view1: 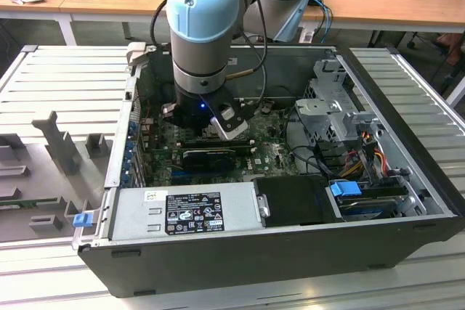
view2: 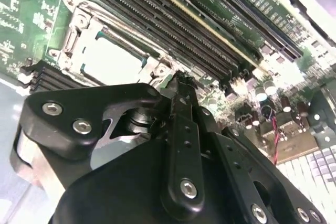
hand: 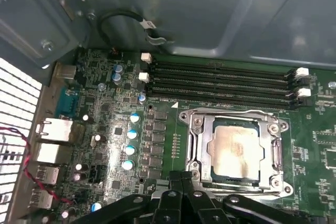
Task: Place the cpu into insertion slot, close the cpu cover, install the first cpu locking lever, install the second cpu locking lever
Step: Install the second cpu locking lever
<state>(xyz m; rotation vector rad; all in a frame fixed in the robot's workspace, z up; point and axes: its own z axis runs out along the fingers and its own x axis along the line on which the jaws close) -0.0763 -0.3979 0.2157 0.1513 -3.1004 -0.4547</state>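
The cpu (hand: 233, 148), a pale square chip, lies flat in the insertion slot (hand: 211, 153) on the green motherboard. The silver cpu cover (hand: 274, 150) is down around it, with the chip showing through its cut-out. One thin wire locking lever (hand: 231, 112) runs along the cover's side nearest the memory slots, and another lever (hand: 247, 186) along the opposite side. Whether they are latched I cannot tell. My gripper (hand: 182, 176) is shut, holds nothing, and hovers just off a corner of the socket. The second wrist view shows the same cpu (view2: 113, 59), cover (view2: 79, 27) and gripper (view2: 178, 77). In the exterior view my gripper (view1: 218, 125) is low inside the case.
Long black memory slots (hand: 220, 85) run beside the socket. Capacitors (hand: 131, 135) and rear ports (hand: 52, 129) sit nearby. The case holds a grey power supply (view1: 189, 212), a drive cage (view1: 334, 107) with cables, and a black card (view1: 211, 156).
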